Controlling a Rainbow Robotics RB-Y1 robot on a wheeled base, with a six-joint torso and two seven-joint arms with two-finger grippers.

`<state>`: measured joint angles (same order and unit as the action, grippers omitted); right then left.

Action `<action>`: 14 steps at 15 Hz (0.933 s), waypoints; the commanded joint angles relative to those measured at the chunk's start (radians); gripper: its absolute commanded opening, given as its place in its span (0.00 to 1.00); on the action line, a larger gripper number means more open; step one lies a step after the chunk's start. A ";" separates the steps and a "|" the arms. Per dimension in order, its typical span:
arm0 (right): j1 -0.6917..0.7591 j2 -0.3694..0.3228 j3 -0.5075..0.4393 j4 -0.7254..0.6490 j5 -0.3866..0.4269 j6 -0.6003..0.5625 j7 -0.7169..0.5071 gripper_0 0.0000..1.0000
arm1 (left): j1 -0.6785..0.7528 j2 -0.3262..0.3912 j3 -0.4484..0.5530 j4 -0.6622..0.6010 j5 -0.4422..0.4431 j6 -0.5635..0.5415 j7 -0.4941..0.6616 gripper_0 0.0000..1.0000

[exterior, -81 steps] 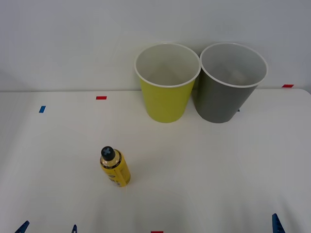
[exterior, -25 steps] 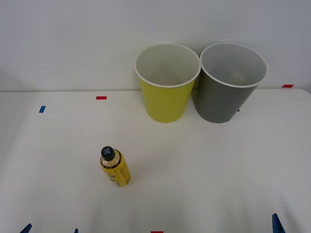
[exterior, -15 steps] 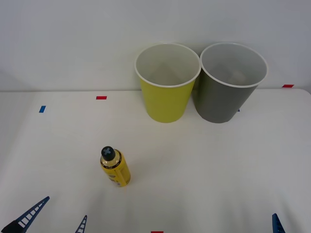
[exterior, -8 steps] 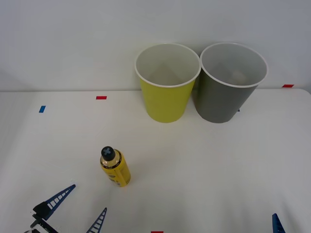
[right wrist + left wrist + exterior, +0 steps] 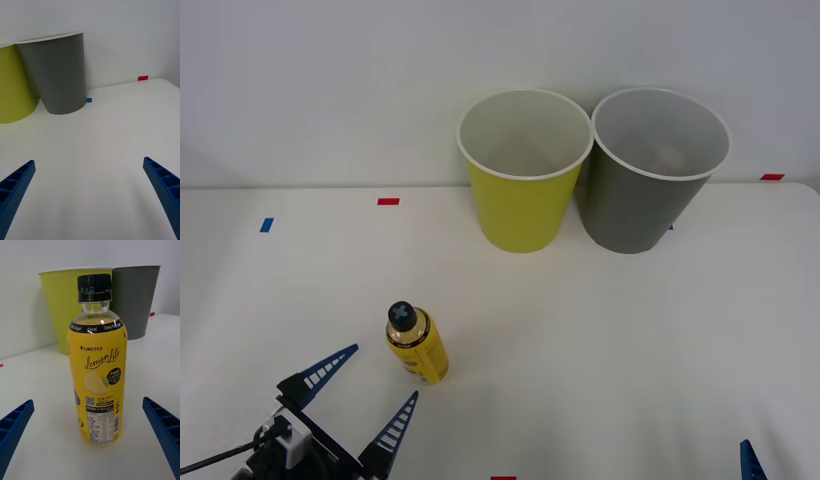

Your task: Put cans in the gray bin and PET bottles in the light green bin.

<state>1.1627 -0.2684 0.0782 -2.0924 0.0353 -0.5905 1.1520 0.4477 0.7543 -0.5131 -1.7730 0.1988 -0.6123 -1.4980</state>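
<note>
Blue fingers (image 5: 330,365) of the left gripper (image 5: 365,392) are spread wide, empty, near the upright PET bottle (image 5: 417,345); binning in the far light green bin (image 5: 523,205) is yet undone.

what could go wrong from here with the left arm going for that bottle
1. The bottle stands upright, tall and narrow. The left gripper is open just short of it, and a finger clipping its side could topple it and send it rolling.
2. The light green bin and the gray bin stand rim to rim, so a drop aimed slightly right could land the bottle in the gray one.
The right gripper waits open, far from both.
</note>
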 commanded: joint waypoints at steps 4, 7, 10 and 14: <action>0.000 0.000 0.000 0.000 0.000 0.000 0.000 1.00 | -0.099 0.014 -0.071 0.000 0.028 0.025 -0.008 1.00; 0.000 0.000 0.000 0.000 0.000 0.000 0.000 1.00 | -0.152 0.014 -0.094 0.000 0.048 0.051 -0.015 1.00; 0.000 0.000 0.000 0.000 0.000 0.000 0.000 1.00 | -0.188 0.004 -0.099 0.000 0.051 0.088 -0.019 1.00; 0.000 0.000 0.000 0.000 0.000 0.000 0.000 1.00 | -0.219 -0.035 -0.099 0.003 0.053 0.132 -0.021 1.00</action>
<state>1.1627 -0.2684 0.0782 -2.0924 0.0353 -0.5905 1.1520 0.2361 0.7266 -0.6121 -1.7717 0.2512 -0.4894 -1.5181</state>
